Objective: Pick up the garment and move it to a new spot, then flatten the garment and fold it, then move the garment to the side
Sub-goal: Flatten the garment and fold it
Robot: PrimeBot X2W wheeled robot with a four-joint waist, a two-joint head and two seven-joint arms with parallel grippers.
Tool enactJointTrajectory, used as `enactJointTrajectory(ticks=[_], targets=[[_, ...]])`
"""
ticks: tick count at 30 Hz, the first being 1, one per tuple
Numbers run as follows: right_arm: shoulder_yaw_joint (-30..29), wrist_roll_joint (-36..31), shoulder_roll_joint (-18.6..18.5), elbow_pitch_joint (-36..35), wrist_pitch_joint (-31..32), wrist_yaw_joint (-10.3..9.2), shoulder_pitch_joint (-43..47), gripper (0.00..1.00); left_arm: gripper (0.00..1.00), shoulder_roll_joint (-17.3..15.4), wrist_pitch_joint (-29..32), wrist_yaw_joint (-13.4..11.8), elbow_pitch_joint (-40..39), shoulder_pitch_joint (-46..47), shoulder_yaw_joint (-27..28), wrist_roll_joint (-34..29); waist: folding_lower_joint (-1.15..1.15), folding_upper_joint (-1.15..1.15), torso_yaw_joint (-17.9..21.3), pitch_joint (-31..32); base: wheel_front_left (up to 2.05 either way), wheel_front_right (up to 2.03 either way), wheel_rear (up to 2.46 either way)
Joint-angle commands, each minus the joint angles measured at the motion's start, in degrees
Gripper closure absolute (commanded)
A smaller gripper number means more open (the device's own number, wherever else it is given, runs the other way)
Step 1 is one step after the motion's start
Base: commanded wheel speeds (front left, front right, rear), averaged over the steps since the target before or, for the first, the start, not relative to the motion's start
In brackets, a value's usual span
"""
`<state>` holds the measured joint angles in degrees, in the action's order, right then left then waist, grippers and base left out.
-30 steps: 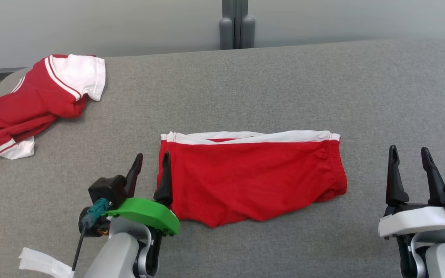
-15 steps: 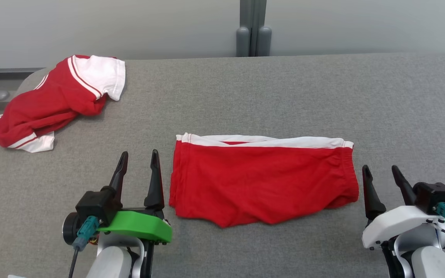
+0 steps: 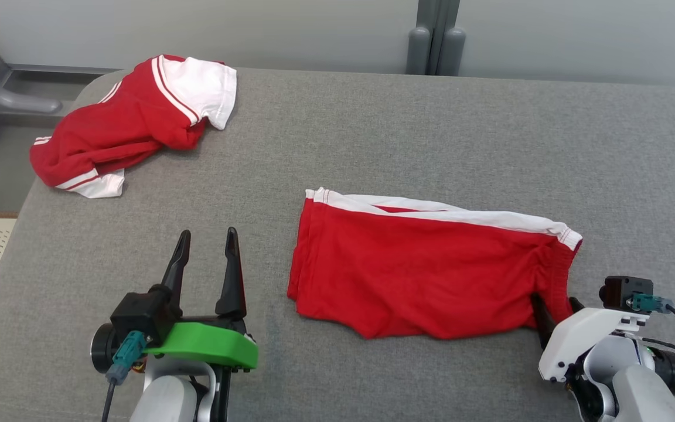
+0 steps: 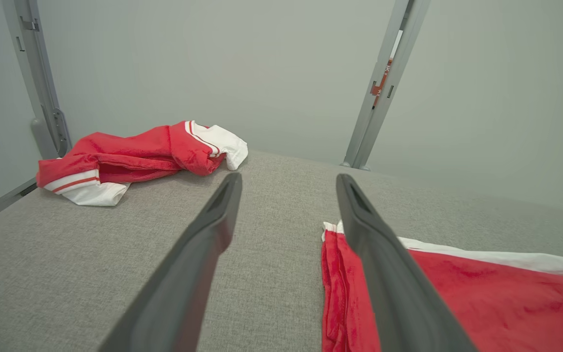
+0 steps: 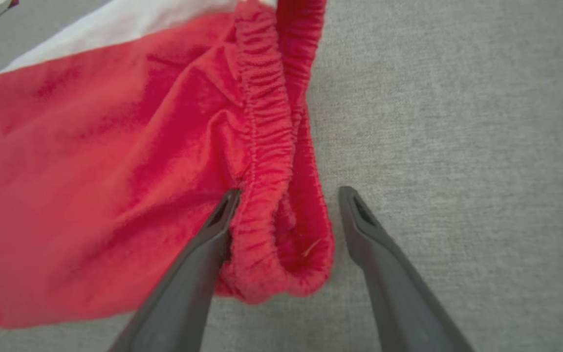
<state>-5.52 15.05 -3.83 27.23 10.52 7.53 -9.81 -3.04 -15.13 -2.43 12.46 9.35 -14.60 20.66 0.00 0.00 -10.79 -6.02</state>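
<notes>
A crumpled red-and-white top lies at the far left corner of the grey surface. The left tool hovers open over bare fabric, near the folded red shorts. The right tool stands open, its 2 fingers straddling the shorts' elastic waistband.

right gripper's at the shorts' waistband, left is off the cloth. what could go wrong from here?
1. The open right gripper straddles only the bunched elastic waistband of the folded red shorts. Closing may catch one layer, so the fold could open.
2. The open left gripper sits beside the shorts, not touching. A one-sided lift would probably let them sag.
3. The red-and-white top fills the far-left corner, so there is less room that side.
</notes>
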Motion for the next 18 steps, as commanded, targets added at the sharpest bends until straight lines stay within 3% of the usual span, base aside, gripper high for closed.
enactJointTrajectory(ticks=[1,2,4,5,6,18], targets=[[0.3,1.2,-0.2,1.0,0.5,-0.08,-0.8,0.0,0.0,0.0,0.0,0.3,-0.2,-0.4,0.4,-0.4,0.0,0.0,-0.5,-0.6,0.0,0.0,0.0],[0.7,1.9,-0.4,1.8,0.8,-0.08,-1.2,0.12,0.0,0.1,0.0,0.3,-0.3,-0.4,0.6,-0.5,0.0,0.0,-0.5,-0.6,0.0,0.0,0.0],[1.5,3.1,-0.7,2.7,0.9,-0.07,-2.0,0.59,0.0,0.1,0.0,0.3,-0.3,-0.6,0.9,-0.7,0.0,0.0,-0.2,-0.7,0.0,0.0,0.0],[1.8,3.6,-0.9,2.9,0.8,-0.08,-2.3,0.74,0.0,0.1,0.0,0.3,-0.4,-0.6,0.9,-0.8,0.0,0.0,0.0,-0.7,0.0,0.0,0.0],[2.0,4.3,-1.3,3.1,0.7,-0.08,-2.8,1.0,0.0,0.1,0.0,0.4,-0.3,-0.7,0.9,-0.9,0.0,0.0,0.3,-0.7,0.0,0.0,0.0],[0.4,12.5,-9.9,-1.4,5.5,-0.09,-2.0,1.0,0.0,0.1,0.0,-0.1,-0.3,0.2,-1.1,-0.2,0.0,0.0,5.0,-1.0,0.0,0.0,0.0]])
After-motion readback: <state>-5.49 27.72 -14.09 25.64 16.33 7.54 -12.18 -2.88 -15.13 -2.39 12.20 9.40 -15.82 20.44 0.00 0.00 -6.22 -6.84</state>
